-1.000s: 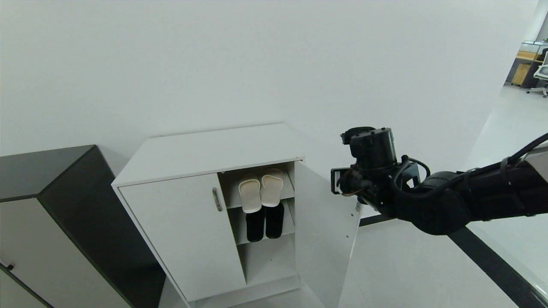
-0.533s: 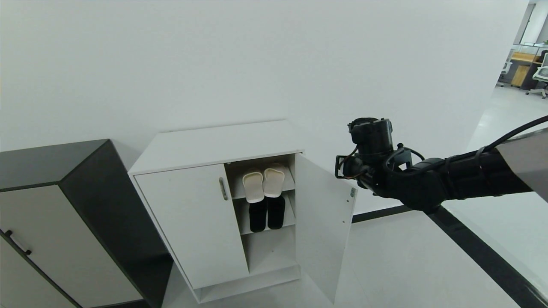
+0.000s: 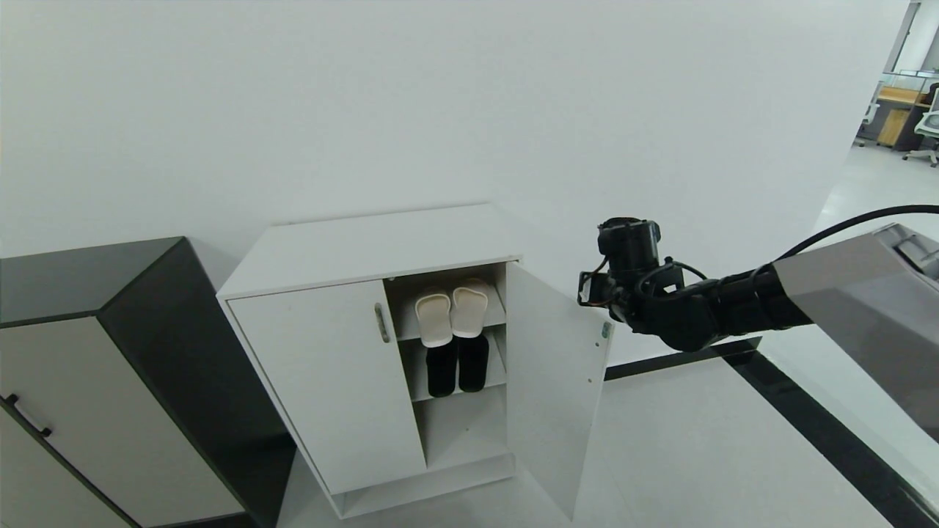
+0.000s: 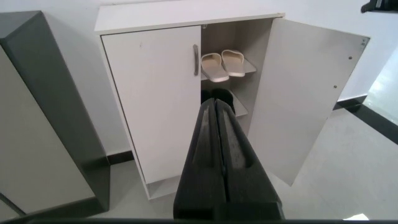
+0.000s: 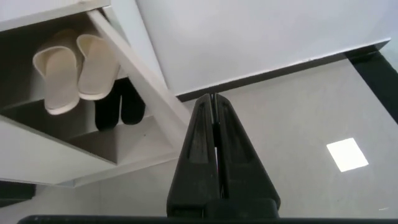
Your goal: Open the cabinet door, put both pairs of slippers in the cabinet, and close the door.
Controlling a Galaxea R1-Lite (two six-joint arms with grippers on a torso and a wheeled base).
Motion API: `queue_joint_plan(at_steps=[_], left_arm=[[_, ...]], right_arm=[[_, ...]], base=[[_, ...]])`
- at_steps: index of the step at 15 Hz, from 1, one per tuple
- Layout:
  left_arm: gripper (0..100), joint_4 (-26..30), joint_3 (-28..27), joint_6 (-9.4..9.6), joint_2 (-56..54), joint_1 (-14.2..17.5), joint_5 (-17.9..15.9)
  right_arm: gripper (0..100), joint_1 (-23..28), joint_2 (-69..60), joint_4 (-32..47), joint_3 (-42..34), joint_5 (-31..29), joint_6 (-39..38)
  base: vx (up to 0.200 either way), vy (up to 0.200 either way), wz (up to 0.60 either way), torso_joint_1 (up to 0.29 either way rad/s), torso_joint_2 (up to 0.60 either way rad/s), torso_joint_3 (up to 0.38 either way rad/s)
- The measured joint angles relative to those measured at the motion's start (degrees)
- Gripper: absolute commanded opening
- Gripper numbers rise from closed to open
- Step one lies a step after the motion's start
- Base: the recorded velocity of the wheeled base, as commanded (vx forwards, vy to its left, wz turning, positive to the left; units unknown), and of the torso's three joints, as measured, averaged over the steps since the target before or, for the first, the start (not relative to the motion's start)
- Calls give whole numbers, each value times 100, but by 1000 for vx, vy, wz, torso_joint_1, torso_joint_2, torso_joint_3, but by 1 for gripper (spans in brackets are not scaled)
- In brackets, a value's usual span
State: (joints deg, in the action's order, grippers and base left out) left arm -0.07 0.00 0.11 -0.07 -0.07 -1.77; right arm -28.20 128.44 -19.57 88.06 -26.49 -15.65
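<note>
A white cabinet stands against the wall with its left door shut and its right door swung open. A white pair of slippers lies on the top shelf and a black pair on the shelf below. The same white slippers and black slippers lie beside the door's edge in the right wrist view. My right gripper is shut and empty, just beyond the open door's upper outer corner. My left gripper is shut and empty, in front of the cabinet.
A black and grey cabinet stands close on the left of the white one. A black stripe crosses the pale floor at the right. Open floor lies in front of the cabinet and right of the door.
The head view has drawn back and shifted. My right arm has stretched farther out, its wrist staying by the door's upper corner. Door and slippers stand as before.
</note>
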Motion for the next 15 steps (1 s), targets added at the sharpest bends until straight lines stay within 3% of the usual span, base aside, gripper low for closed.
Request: queue_joint_plan(at_steps=[9,15], left_arm=[[0,2,0,7,0,-2,0],[0,0,0,7,0,0,0]], right_arm=[[0,127,583,-115,221,39,2],[0,-51,538,-151,41,0,-44]], base=[[0,0,0,0,0,0],[0,0,0,0,0,0]])
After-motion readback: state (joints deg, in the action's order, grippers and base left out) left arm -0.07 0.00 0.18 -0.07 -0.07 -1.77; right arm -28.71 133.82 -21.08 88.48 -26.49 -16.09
